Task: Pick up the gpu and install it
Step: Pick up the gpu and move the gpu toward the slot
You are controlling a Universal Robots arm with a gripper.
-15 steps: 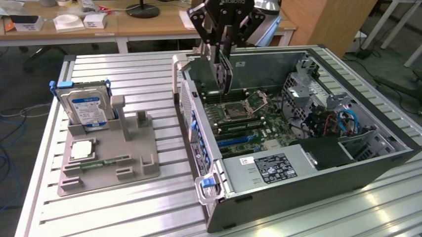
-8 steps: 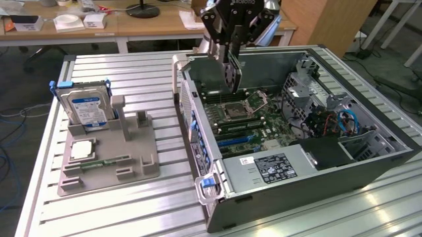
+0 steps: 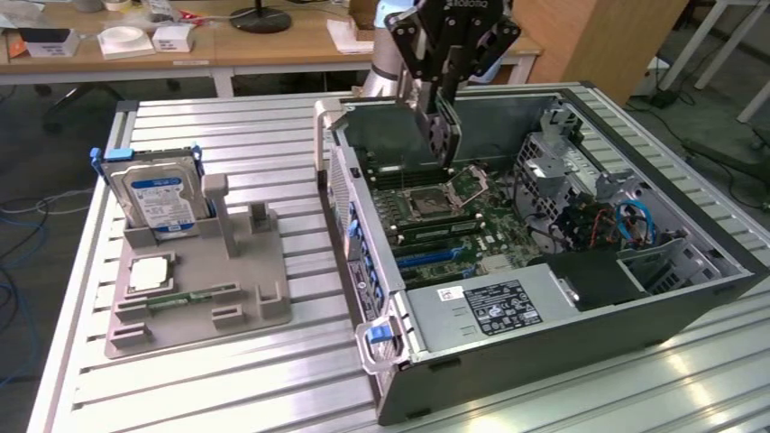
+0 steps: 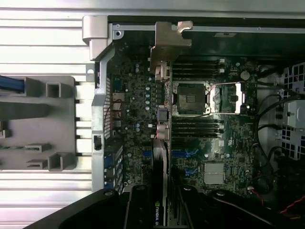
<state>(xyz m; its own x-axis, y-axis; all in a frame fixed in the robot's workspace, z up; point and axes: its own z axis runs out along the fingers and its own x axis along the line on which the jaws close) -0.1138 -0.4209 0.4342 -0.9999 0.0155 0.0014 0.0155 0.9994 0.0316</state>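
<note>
The gpu (image 3: 442,135) hangs edge-down above the open computer case (image 3: 529,356), over the motherboard (image 3: 463,225) near its CPU socket (image 3: 424,204). My gripper (image 3: 441,101) is shut on its upper part. In the wrist view the gpu (image 4: 160,157) appears edge-on, a thin black card running from my gripper (image 4: 160,205) out to its silver end bracket (image 4: 169,40), which sits near the case's wall. The card lies over the board beside the CPU socket (image 4: 190,98), and I cannot tell whether it touches the board.
On the slatted metal table (image 3: 241,379), at the exterior view's left, a grey fixture (image 3: 229,302) holds a silver hard drive with a blue label (image 3: 157,194), a flat CPU chip (image 3: 151,271) and a small memory stick (image 3: 193,296). Drive cages and cables (image 3: 601,216) fill the case's other side.
</note>
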